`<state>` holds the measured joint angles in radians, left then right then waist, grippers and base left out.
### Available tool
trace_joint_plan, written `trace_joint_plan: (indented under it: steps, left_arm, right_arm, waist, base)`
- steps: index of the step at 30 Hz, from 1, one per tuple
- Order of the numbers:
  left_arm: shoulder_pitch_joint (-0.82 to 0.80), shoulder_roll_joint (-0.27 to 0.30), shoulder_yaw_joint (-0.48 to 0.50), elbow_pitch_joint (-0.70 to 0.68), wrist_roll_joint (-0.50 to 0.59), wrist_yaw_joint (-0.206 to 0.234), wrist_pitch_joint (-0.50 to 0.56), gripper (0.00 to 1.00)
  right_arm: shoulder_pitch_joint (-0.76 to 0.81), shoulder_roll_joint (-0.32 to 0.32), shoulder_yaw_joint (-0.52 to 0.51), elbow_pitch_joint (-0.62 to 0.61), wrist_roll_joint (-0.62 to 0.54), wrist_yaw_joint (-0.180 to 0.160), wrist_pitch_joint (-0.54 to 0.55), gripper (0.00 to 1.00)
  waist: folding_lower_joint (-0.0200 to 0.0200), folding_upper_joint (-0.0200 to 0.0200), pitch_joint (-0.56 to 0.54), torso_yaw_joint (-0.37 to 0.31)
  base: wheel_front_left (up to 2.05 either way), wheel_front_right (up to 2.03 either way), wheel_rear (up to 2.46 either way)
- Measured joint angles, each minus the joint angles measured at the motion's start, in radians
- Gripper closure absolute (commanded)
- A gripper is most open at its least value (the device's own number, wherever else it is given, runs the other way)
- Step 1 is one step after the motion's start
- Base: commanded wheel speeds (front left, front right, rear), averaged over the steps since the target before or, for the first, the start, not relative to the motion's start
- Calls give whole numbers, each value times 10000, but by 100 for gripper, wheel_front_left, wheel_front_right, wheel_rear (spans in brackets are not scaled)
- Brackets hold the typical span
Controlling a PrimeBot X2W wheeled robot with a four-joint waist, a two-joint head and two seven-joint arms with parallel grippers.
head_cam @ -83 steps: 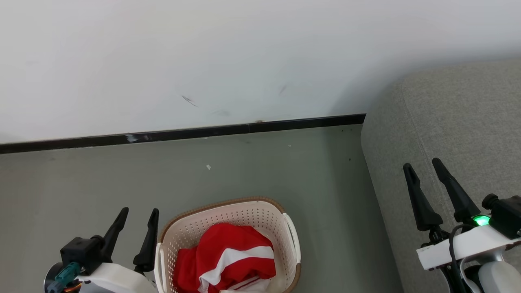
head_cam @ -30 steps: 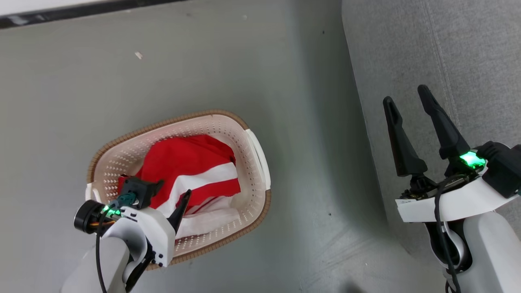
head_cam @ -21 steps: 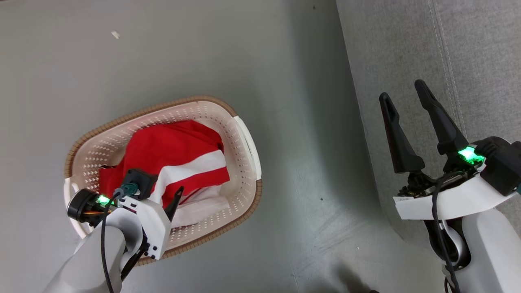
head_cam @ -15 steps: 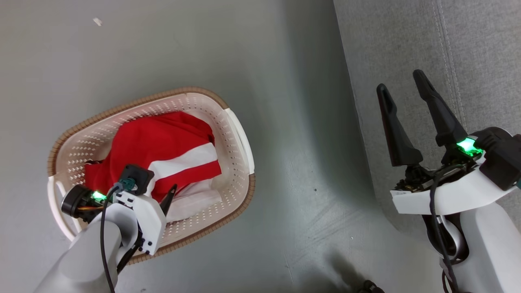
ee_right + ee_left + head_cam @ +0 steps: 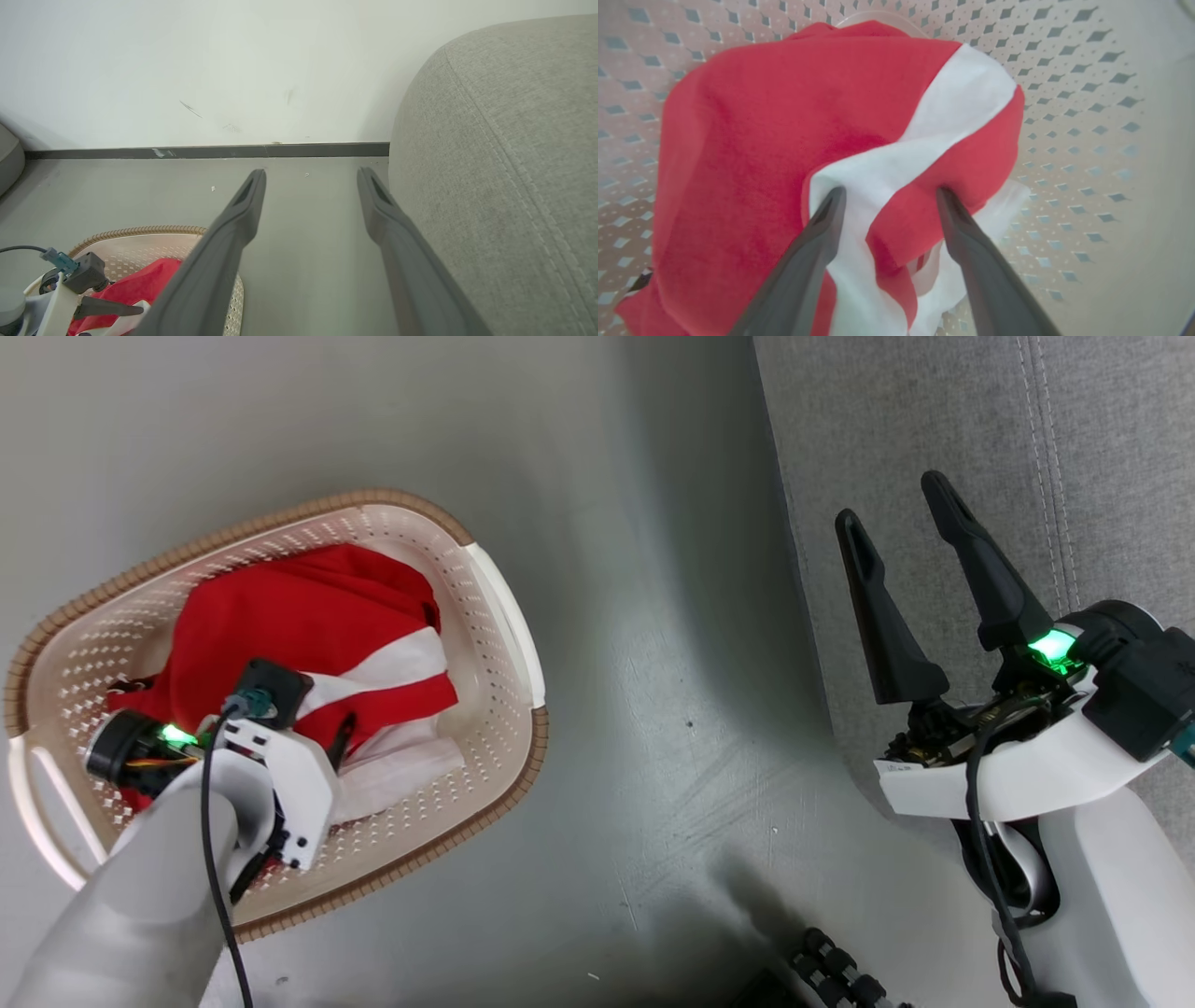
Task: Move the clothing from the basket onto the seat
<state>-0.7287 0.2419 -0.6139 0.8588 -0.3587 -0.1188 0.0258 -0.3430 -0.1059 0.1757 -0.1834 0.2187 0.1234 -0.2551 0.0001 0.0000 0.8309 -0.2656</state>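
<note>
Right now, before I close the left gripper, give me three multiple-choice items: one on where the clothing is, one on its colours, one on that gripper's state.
1. Where does the clothing lie?
A. on the floor
B. in the basket
C. on the sofa

2. What colours is the clothing?
A. red and white
B. blue and white
C. all black

3. How is the left gripper set?
A. shut, with nothing in it
B. open, with a fold of the clothing between its fingers
C. shut on the basket's handle

Answers:
1 B: the head view shows the pile inside the perforated walls.
2 A: the cloth is red with a broad white stripe and white trim.
3 B: the left wrist view shows the two fingers apart, with fabric between the tips.
</note>
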Motion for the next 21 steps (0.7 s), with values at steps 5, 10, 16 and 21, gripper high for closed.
trace_joint_plan:
  steps: [5,10,16,21]
  left_arm:
    - [-453,150,-2,537,19,-4,107,0]
    - [-813,142,58,867,10,-31,184,0]
    - [-1217,140,119,1269,10,-38,336,0]
    - [-1466,165,171,1597,-2,-38,441,1]
  right_arm:
    - [-146,88,75,-13,-21,0,0,0]
    - [-339,153,194,-19,-27,0,0,0]
    - [-599,238,314,-21,-111,0,0,0]
    - [-941,318,360,-17,-132,0,0,0]
  waist:
    - [0,0,427,-224]
    - [0,0,746,-392]
    - [0,0,1061,-546]
    - [0,0,1266,-633]
  base:
    - [0,0,0]
    - [0,0,0]
    - [0,0,0]
    - [0,0,0]
